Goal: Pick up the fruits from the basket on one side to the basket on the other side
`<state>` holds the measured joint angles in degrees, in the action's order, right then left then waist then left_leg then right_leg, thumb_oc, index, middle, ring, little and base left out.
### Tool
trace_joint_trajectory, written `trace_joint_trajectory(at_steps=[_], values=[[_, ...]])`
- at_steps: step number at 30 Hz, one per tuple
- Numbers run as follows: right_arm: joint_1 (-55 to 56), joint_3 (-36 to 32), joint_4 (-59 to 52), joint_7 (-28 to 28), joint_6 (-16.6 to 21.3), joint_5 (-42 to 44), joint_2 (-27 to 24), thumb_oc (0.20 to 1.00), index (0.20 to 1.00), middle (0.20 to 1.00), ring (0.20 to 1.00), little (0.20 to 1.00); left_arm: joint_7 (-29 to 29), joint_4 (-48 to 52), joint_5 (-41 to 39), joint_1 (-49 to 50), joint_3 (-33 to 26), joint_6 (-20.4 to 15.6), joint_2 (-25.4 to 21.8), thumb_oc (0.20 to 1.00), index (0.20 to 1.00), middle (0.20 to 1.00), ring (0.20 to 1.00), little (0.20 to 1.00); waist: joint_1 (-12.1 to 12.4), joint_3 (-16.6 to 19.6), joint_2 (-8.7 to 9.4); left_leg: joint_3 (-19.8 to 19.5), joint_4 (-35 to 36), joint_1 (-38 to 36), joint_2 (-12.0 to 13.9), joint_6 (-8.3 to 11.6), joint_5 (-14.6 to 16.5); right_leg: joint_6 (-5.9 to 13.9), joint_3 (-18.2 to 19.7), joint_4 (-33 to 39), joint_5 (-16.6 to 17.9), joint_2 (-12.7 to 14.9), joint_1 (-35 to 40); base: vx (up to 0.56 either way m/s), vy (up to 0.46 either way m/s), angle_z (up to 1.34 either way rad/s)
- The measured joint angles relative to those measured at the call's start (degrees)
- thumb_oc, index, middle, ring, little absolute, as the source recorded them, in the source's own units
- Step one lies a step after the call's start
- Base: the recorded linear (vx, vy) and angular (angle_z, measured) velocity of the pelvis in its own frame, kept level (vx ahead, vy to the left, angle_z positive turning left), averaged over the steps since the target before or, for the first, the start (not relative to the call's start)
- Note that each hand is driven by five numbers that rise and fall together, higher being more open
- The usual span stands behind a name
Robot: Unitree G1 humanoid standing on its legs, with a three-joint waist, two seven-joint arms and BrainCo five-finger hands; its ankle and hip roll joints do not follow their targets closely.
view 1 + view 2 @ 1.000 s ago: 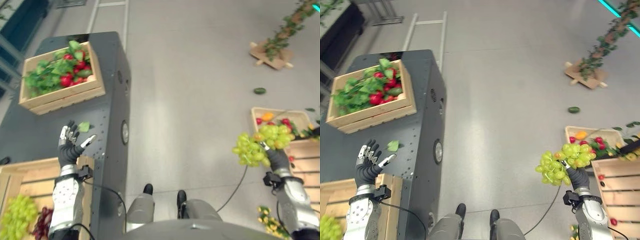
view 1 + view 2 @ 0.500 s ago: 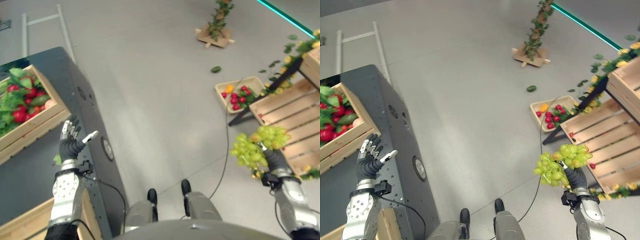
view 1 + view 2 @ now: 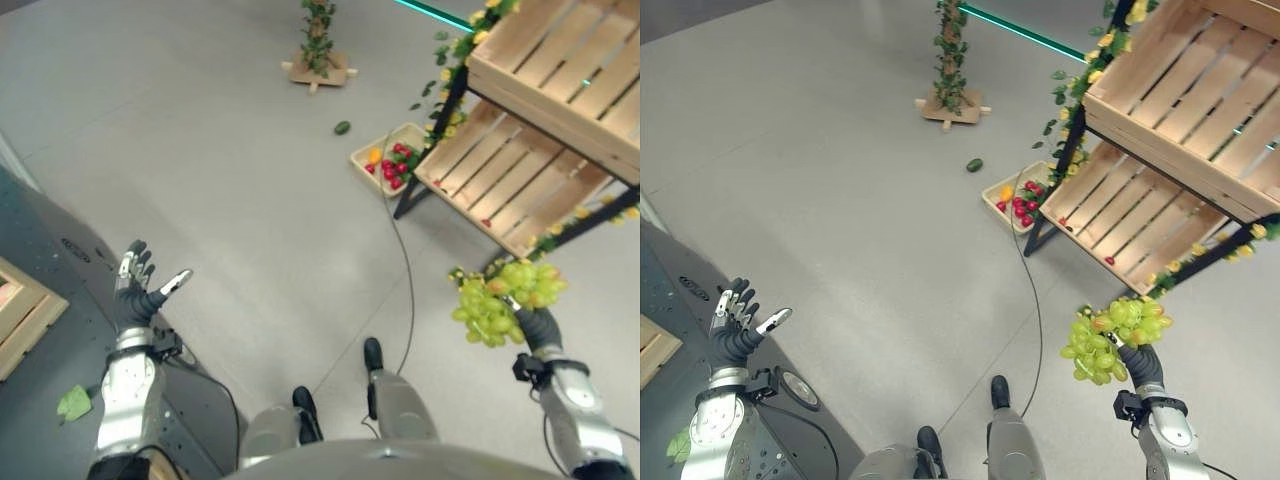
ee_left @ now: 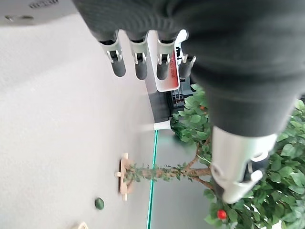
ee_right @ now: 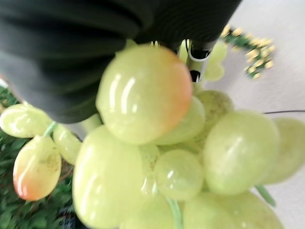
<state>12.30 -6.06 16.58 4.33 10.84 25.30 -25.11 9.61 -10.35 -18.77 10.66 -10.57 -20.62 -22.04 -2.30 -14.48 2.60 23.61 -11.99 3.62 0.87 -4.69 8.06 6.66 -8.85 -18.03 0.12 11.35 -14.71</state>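
- Green grapes (image 3: 503, 301), one loose bunch, are held up in the air in the right hand (image 3: 538, 327), whose fingers are curled round the bunch from below; most of the cluster spills over and beside the hand rather than sitting inside it.
- Seen from the right wrist, the grapes (image 5: 157, 143) crowd right against the hand's dark cover, so I cannot tell how much stem or fruit the fingers really have.
- The left hand (image 3: 135, 290) is raised with fingers spread straight and thumb out, holding nothing, above the edge of the dark cabinet (image 3: 40, 250).
- Likely goal, as I judge it: the tiered wooden shelf (image 3: 520, 170) to the robot's right front, with a small tray of red fruit (image 3: 392, 165) on the floor at its foot.
- Risk: the overhanging part could swing and tear off single grapes while the robot turns; a shallow grasp would cause that.
- Risk: the bunch may snag the leafy garland (image 3: 455, 60) along the shelf frame if carried in low.
- Risk: the shelf boards slope, so grapes set near the lip could roll off onto the floor.
- Risk: a black cable (image 3: 405, 270) lies across the floor between the robot and the shelf, and could catch a foot.
- A small green fruit (image 3: 343, 127) already lies loose on the floor near a plant stand (image 3: 318, 68).
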Motion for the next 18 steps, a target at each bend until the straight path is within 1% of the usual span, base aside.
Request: trace_joint_trajectory(at_steps=[1,2,3,4,5,6,7,8,9,10,11,12,14,15,16,17,18], values=[[-0.2,0.0,0.1,-0.1,0.0,-0.1,0.1,0.2,0.2,0.2,0.2,0.2,0.2,-0.1,0.0,-0.1,0.0,0.0,0.2,1.0,1.0,1.0,1.0,1.0,0.1,-0.1,-0.11,0.3,0.1,0.0,0.5,0.11,-0.1,0.74,-0.1,-2.5,-1.4,0.5,0.9,0.0,-0.028,-0.47],[-0.6,0.0,0.0,-0.4,0.0,-0.1,0.3,0.2,0.2,0.2,0.2,0.2,0.6,-0.1,0.0,0.5,0.0,0.1,0.1,1.0,1.0,1.0,1.0,1.0,1.0,0.3,0.38,1.0,1.0,-0.8,0.2,1.16,-0.7,1.23,1.5,-1.4,-3.1,0.3,3.5,0.01,-0.052,-0.65],[-1.0,-0.1,-0.1,-0.8,0.0,-0.2,0.3,0.2,0.2,0.2,0.2,0.2,0.8,-0.1,0.0,0.4,0.0,0.2,-0.1,1.0,1.0,1.0,1.0,1.0,1.5,0.3,0.72,1.2,1.2,-0.9,-0.3,1.68,-1.0,0.2,1.9,2.0,-3.9,-0.1,4.6,0.02,-0.068,-0.73],[-1.9,-0.1,0.1,-1.1,0.0,-0.3,0.1,0.2,0.2,0.2,0.2,0.2,0.9,-0.2,0.0,0.3,0.1,0.2,0.2,1.0,1.0,1.0,1.0,1.0,1.6,0.3,0.33,1.2,1.3,-0.8,-0.2,1.8,-1.0,-0.33,2.3,2.2,-3.6,-0.4,4.7,0.02,-0.092,-0.56],[-3.0,0.0,0.1,-1.8,0.0,-0.4,0.2,0.2,0.2,0.2,0.2,0.2,1.0,-0.2,0.0,0.4,0.4,0.1,0.4,1.0,1.0,1.0,1.0,1.0,1.3,0.7,-0.6,1.4,2.0,-1.1,0.2,2.82,-1.1,-0.54,3.2,3.1,-3.7,-1.2,4.0,0.03,-0.116,-0.4],[-3.2,0.0,0.2,-1.9,0.1,-0.4,0.2,0.2,0.2,0.2,0.2,0.2,1.0,-0.1,0.0,0.4,0.4,0.1,0.5,1.0,1.0,1.0,1.0,1.0,1.6,1.0,-0.91,1.5,2.3,-1.1,0.3,2.99,-1.1,-0.61,3.4,3.7,-3.5,-1.4,4.0,0.04,-0.161,-0.53],[-3.1,0.0,0.2,-2.4,0.1,-0.4,0.1,0.2,0.2,0.2,0.2,0.2,1.3,-0.1,0.0,0.4,0.3,0.0,0.5,1.0,1.0,1.0,1.0,1.0,1.3,1.6,-1.59,1.8,2.8,-1.1,0.7,3.15,-1.2,-0.61,3.6,4.0,-3.0,-1.8,3.4,0.06,-0.167,-0.46],[-3.0,0.0,0.5,-2.6,0.1,-0.5,0.1,0.2,0.2,0.2,0.2,0.2,1.4,0.0,0.0,0.5,0.3,0.0,0.5,1.0,1.0,1.0,1.0,1.0,1.5,1.8,-1.86,2.0,3.0,-1.1,1.2,3.87,-1.6,-1.25,3.8,4.1,-2.8,-2.2,3.0,0.06,-0.165,-0.39],[-2.8,0.0,0.5,-2.8,0.1,-0.5,0.1,0.2,0.2,0.2,0.2,0.2,1.4,0.0,0.0,0.5,0.4,0.0,0.5,1.0,1.0,1.0,1.0,1.0,1.3,1.9,-2.0,2.1,3.1,-1.0,1.4,4.06,-1.7,-1.4,4.0,4.0,-2.9,-2.5,2.9,0.08,-0.163,-0.25],[-2.2,-0.1,0.5,-3.2,0.1,-0.5,0.0,0.2,0.2,0.2,0.2,0.2,1.2,0.0,0.0,0.5,0.5,0.0,0.5,1.0,1.0,1.0,1.0,1.0,1.1,2.1,-2.13,1.9,3.3,-1.0,1.6,4.38,-2.2,-2.11,4.5,4.0,-2.9,-3.3,2.8,0.07,-0.161,-0.15],[-2.1,-0.2,0.5,-3.4,0.1,-0.5,0.0,0.2,0.2,0.2,0.2,0.2,1.2,0.0,0.0,0.5,0.5,0.0,0.5,1.0,1.0,1.0,1.0,1.0,0.8,2.1,-2.21,1.5,3.5,-1.0,1.9,4.4,-2.4,-2.31,4.5,3.9,-3.0,-3.5,2.8,0.05,-0.119,-0.12],[-2.0,-0.2,0.5,-3.5,0.1,-0.5,0.0,0.2,0.2,0.2,0.2,0.2,1.1,0.0,0.0,0.5,0.6,0.0,0.4,1.0,1.0,1.0,1.0,1.0,-0.1,2.2,-2.3,1.3,3.6,-1.0,2.0,4.62,-2.7,-2.53,4.5,3.8,-3.1,-3.9,2.6,0.07,-0.162,-0.04],[-1.9,-0.3,0.5,-3.7,0.1,-0.4,-0.1,0.2,0.2,0.2,0.2,0.2,0.7,0.0,0.0,0.4,2.4,0.1,-0.3,1.0,1.0,1.0,1.0,1.0,-0.5,2.4,-2.83,1.2,4.3,-1.1,2.3,5.01,-3.2,-3.18,4.5,3.7,-3.1,-4.4,2.4,0.05,-0.154,-0.03],[-2.0,-0.3,0.5,-3.8,0.1,-0.5,-0.2,0.2,0.2,0.2,0.2,0.2,0.1,0.1,0.0,0.0,4.4,0.1,-0.7,1.0,1.0,1.0,1.0,1.0,-1.4,2.7,-3.47,1.0,4.4,-1.0,2.6,5.31,-3.4,-3.5,4.4,3.8,-3.3,-4.9,2.4,0.04,-0.152,-0.01],[-2.0,-0.3,0.5,-3.9,0.1,-0.5,-0.3,0.2,0.2,0.2,0.2,0.2,-0.2,0.1,0.0,-0.3,5.3,0.1,-0.9,1.0,1.0,1.0,1.0,1.0,-1.7,2.7,-3.79,1.0,4.5,-1.0,2.6,5.38,-3.5,-3.59,4.3,3.7,-3.4,-5.1,2.4,0.05,-0.196,0.02],[-2.0,-0.3,0.5,-4.1,0.1,-0.5,-0.4,0.2,0.2,0.2,0.2,0.2,-1.1,0.1,0.1,-1.4,7.8,0.2,-1.6,1.0,1.0,1.0,1.0,1.0,-2.1,2.8,-4.53,0.9,4.5,-1.0,2.9,5.48,-3.6,-3.77,4.4,3.6,-3.6,-5.3,2.3,0.04,-0.141,-0.02],[-2.1,-0.3,0.5,-4.2,0.1,-0.5,-0.5,0.2,0.2,0.2,0.2,0.2,-1.5,0.2,0.6,-1.6,8.6,0.2,-1.7,1.0,1.0,1.0,1.0,1.0,-1.9,2.7,-4.87,0.9,4.5,-1.0,2.9,5.5,-3.6,-3.84,4.4,3.5,-3.7,-5.3,2.3,0.03,-0.086,-0.03]])
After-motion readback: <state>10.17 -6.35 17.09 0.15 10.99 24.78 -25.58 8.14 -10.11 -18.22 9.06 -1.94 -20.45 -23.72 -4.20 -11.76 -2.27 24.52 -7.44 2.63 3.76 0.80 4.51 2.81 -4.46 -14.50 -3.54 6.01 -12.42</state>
